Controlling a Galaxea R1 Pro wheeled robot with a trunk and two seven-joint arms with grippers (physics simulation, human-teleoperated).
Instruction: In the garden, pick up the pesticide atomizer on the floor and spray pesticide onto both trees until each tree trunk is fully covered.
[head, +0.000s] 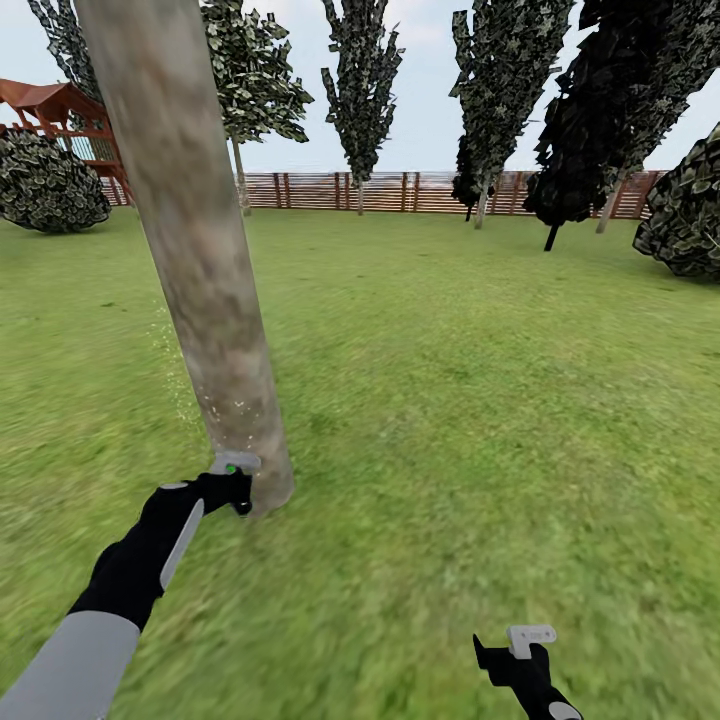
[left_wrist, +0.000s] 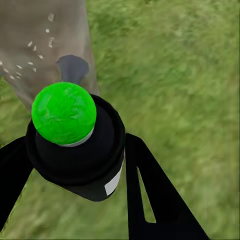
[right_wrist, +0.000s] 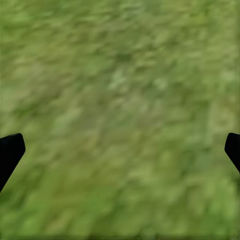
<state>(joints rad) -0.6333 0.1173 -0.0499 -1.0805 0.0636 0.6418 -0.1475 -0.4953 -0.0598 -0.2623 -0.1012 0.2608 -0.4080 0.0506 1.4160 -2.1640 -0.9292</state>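
Pesticide atomizer (left_wrist: 75, 145), black body with green cap, clamped between fingers of left gripper (head: 232, 490), near left, nozzle just beside base of tree trunk (head: 195, 250). White pesticide specks (left_wrist: 35, 50) scattered on lower bark. Right gripper (right_wrist: 120, 150) near right over grass lawn (head: 480, 400), fingers wide apart, nothing between. Brown slat fence (head: 400, 192) far.

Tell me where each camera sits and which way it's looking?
Head view: up on the robot's head, looking forward and down over the lawn at the tree trunk; both arms show.
Left wrist view: by the left hand, looking along its fingers past the green-capped atomizer at the speckled trunk base.
Right wrist view: by the right hand, facing down at grass; black fingertips show at the edges.
Shared: head and left wrist views both show trunk and atomizer.
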